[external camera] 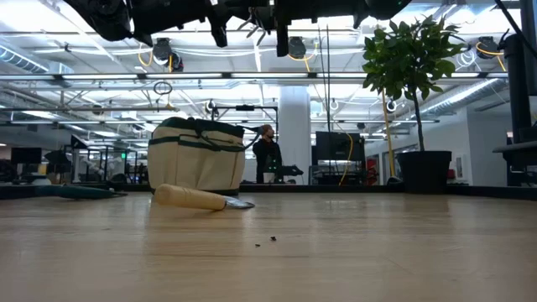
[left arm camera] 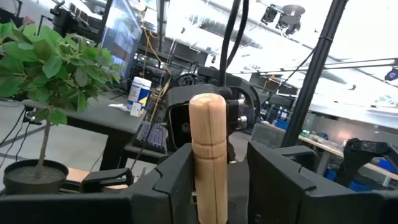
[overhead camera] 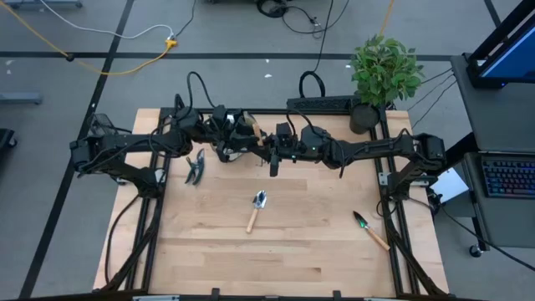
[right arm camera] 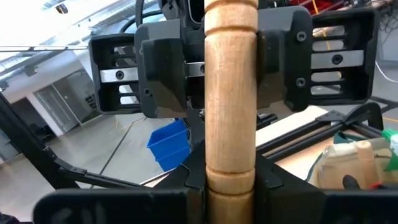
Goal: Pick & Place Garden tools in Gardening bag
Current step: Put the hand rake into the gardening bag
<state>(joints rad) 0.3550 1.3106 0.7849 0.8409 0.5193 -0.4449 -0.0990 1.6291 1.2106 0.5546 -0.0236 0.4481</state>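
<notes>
Smooth turned wooden handle (right arm camera: 231, 93), grooved rings, pinched by only the right gripper (right arm camera: 230, 177) fingers, held high above the desk (overhead camera: 292, 242) at 12 o'clock. Beige fabric gardening bag (external camera: 197, 157), dark green trim, rests far back on the pale wood

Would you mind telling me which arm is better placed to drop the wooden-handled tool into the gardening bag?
Left, probably: only the right hand grips the wooden handle, but the left is nearer the gardening bag.
</notes>
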